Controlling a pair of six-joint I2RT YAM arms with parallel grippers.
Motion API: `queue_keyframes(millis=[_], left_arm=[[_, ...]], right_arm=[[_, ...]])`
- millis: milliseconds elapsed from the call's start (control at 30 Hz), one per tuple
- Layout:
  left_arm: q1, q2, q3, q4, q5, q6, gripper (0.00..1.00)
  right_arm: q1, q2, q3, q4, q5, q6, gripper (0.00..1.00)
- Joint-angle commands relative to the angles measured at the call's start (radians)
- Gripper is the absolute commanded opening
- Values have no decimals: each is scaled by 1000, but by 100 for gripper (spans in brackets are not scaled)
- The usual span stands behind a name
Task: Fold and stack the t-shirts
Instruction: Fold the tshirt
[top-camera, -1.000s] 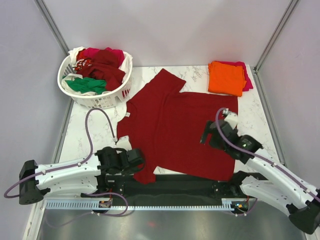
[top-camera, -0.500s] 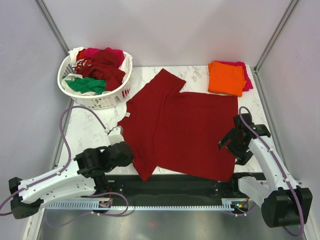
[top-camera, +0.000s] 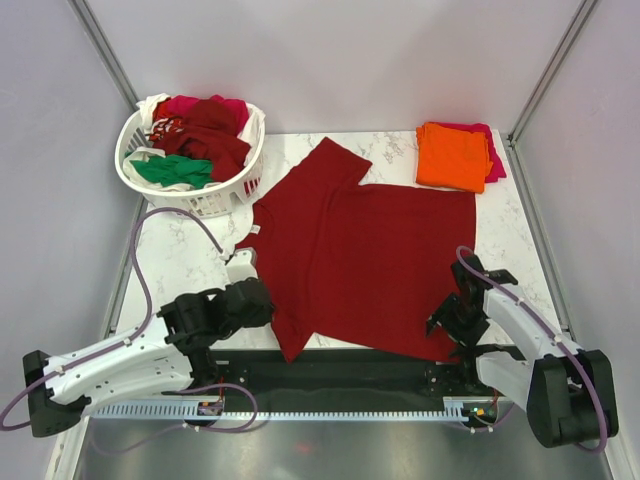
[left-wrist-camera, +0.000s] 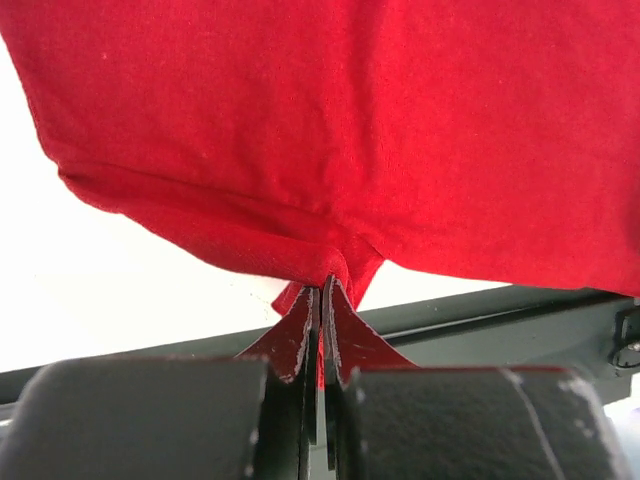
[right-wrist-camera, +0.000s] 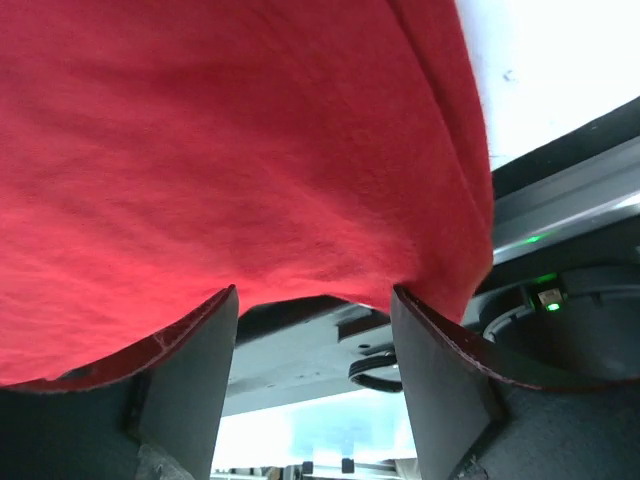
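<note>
A dark red t-shirt (top-camera: 360, 250) lies spread flat across the middle of the table. My left gripper (top-camera: 262, 303) is at its near-left edge, shut on a pinched fold of the dark red t-shirt (left-wrist-camera: 330, 120); in the left wrist view the left gripper (left-wrist-camera: 322, 285) has cloth bunched at its tips. My right gripper (top-camera: 446, 325) is at the shirt's near-right corner. In the right wrist view the right gripper (right-wrist-camera: 315, 292) stands open, with the hem of the dark red t-shirt (right-wrist-camera: 230, 150) lying across its fingertips.
A folded orange t-shirt (top-camera: 452, 155) sits on a magenta one (top-camera: 494, 160) at the far right. The white basket (top-camera: 190, 200) at the far left holds green (top-camera: 170, 170), dark red (top-camera: 212, 138) and other shirts. A black rail (top-camera: 350, 372) runs along the near edge.
My right arm has swung from the shirt's right middle down to its near-right corner, and its jaws have narrowed somewhat. My left arm shifted slightly, still pinching the shirt.
</note>
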Motion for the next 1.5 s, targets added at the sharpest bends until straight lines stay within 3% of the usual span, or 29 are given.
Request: queue_keyframes(millis=[0,100,300,433,500,667,833,1000,1133,1267,1400,1433,1467], left_arm=[[11,28,-12,66,4,56,2],[20,51,-17,86,13,62,2],[26,88,-20,117,31,52,2],[27,93,-28,122,44,45,2],[29,90,-31,120,48,47,2],[38,75,-28,115,73,68,2],[50,10,55,-28,79,76,2],[52,-28,196,-239,-16,85,2],[58,-22,230,-291,-71,104,2],[83,36,258,-294,-82,145,2],[95,52,261,-291,-87,162,2],[96,50,258,-291,-88,163,2],[96,49,256,-290,-88,163,2]], right_arm=[[10,-34,-44,1,-42,35,70],[36,-17,-34,9,-34,35,68],[87,52,-24,93,-11,44,50],[88,87,14,165,38,17,48],[88,89,-1,237,23,23,33],[87,78,-78,327,-29,40,12],[87,-22,-38,255,-17,-3,1],[87,-141,37,155,45,-34,0],[87,-120,74,306,101,-25,0],[88,146,140,547,64,-19,0],[113,338,236,686,29,-78,0],[124,369,311,684,29,-109,4],[142,424,348,670,29,-143,21]])
